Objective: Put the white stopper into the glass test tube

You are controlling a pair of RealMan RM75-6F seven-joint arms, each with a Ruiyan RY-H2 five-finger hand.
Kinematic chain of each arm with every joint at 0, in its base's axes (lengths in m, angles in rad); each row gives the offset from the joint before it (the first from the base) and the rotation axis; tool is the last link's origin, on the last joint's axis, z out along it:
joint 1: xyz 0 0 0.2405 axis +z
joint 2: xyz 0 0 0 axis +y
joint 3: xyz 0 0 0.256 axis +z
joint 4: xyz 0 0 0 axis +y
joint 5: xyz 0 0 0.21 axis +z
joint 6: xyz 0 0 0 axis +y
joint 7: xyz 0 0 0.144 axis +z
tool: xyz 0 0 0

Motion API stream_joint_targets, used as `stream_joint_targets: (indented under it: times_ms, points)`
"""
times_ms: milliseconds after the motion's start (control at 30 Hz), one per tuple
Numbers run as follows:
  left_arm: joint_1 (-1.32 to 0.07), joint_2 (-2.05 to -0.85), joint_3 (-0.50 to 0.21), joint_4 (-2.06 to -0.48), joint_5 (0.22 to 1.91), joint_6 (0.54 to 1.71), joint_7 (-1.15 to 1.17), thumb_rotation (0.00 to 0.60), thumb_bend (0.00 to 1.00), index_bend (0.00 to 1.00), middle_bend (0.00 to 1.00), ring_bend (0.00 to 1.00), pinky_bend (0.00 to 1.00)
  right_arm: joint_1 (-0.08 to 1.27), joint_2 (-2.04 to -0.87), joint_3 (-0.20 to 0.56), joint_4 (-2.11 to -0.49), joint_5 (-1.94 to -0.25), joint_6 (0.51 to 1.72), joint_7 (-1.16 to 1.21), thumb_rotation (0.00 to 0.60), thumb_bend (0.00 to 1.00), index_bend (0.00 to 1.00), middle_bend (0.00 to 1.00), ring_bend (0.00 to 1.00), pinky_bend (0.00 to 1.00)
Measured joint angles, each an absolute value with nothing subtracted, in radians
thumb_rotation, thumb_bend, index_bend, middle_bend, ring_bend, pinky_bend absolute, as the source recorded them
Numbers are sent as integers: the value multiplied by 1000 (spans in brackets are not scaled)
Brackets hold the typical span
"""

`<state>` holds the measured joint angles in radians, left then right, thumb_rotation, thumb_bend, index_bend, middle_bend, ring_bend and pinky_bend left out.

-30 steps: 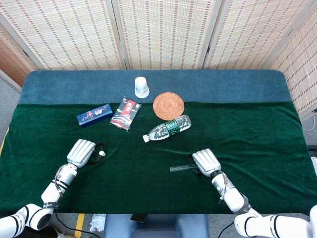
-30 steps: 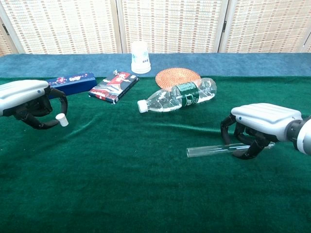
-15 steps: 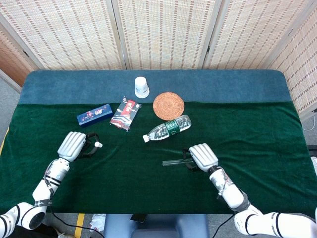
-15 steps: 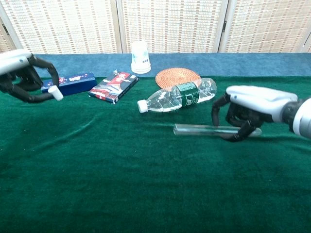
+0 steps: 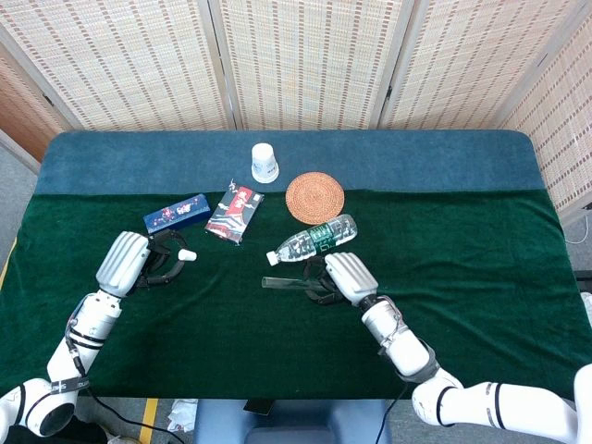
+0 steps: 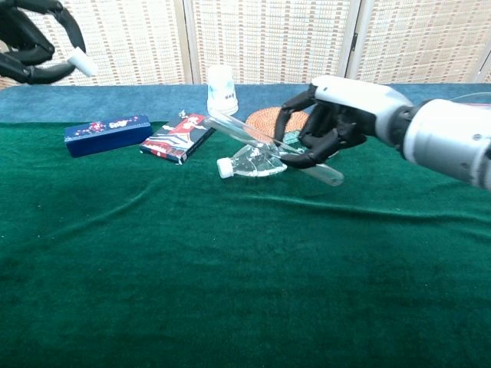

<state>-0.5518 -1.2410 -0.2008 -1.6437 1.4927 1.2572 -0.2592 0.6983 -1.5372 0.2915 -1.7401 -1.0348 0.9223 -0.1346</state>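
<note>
Both hands have risen off the table since a second ago. The right hand (image 6: 326,126) grips the tube (image 6: 265,143), tilted, near the bottle (image 5: 313,240); the left hand (image 5: 139,262) pinches the stopper (image 6: 81,63), well apart.

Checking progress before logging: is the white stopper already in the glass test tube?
No: the left hand holds the white stopper well apart from the glass test tube, which the right hand grips.

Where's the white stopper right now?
The white stopper is pinched in the left robot hand, lifted off the green cloth on the left side of the head view, just below the blue box.
</note>
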Motion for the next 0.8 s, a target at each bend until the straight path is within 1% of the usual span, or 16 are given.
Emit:
stream_joint_targets:
  times_ms: [200,433,800]
  points:
    - [-557,-1235,-203,-1693,1533,1280,-241,600,560,567,988,927,837,740,-1612,326,-1721,-969,932,-118,600,588,862,964,1000,1000]
    - [-578,-1253,-189,-1711,1565,1268,-200,600,561,569,988,927,837,770,-1675,342,-1692,-938,934,-86,600,589,863,964,1000,1000]
    - [-591,-1289,-182,-1734,1583,1279,-151,600,563,571,988,926,837,793,-1732,360,-1669,-924,965,-60,600,589,864,964,1000,1000]
